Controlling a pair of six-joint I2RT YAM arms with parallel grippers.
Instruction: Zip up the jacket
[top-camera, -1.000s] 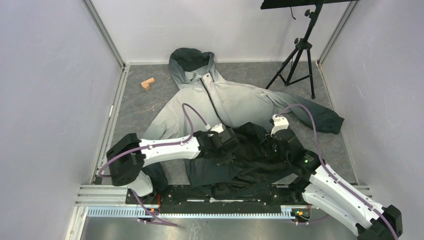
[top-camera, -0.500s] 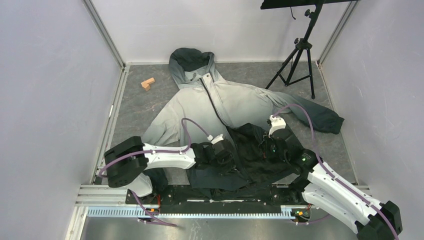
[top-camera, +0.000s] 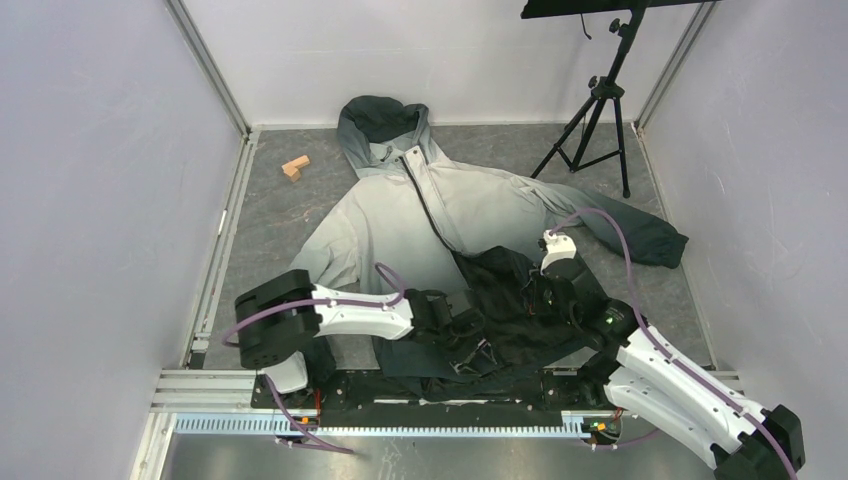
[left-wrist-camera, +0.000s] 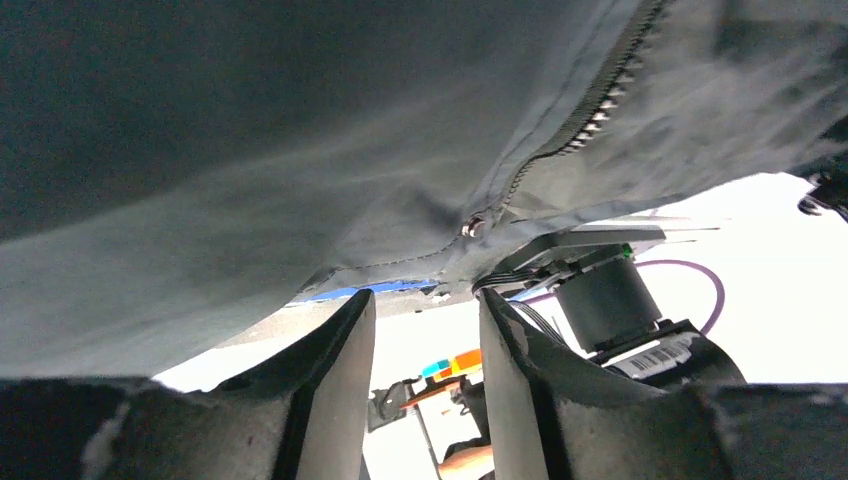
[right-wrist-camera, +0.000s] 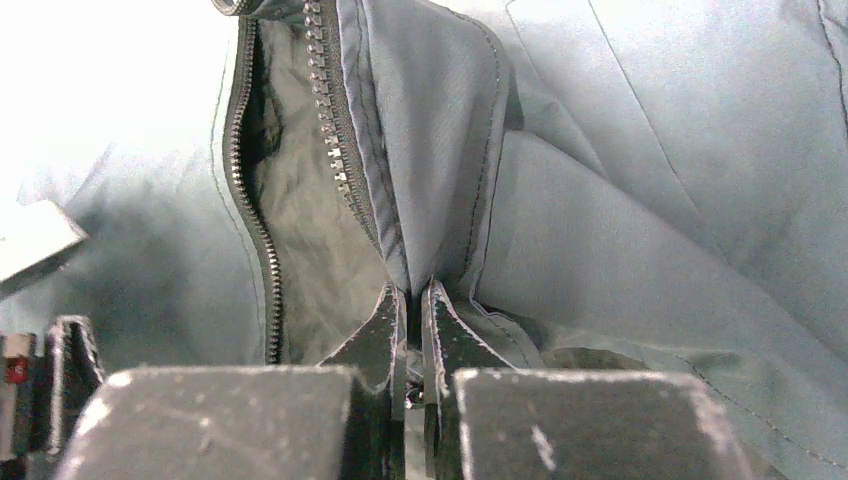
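The jacket (top-camera: 480, 200) lies flat on the floor, dark hood at the back, pale grey body, charcoal hem bunched up near the arms. Its dark zipper (top-camera: 432, 210) runs down the front and stands open at the lower part. My left gripper (top-camera: 472, 340) is at the near hem; in the left wrist view it (left-wrist-camera: 425, 300) is open and empty, just under the hem fabric (left-wrist-camera: 300, 150), with zipper teeth (left-wrist-camera: 600, 105) above. My right gripper (top-camera: 537, 295) is shut on a fold of the jacket (right-wrist-camera: 440, 180) beside the open zipper teeth (right-wrist-camera: 335, 150).
A small wooden block (top-camera: 294, 167) lies at the back left. A black tripod (top-camera: 592, 120) stands at the back right. Walls close in on both sides. A metal rail (top-camera: 400, 420) runs along the near edge.
My left arm has shifted slightly toward the near edge, its gripper still at the hem. The dark hem fabric has shifted. The right gripper has barely moved.
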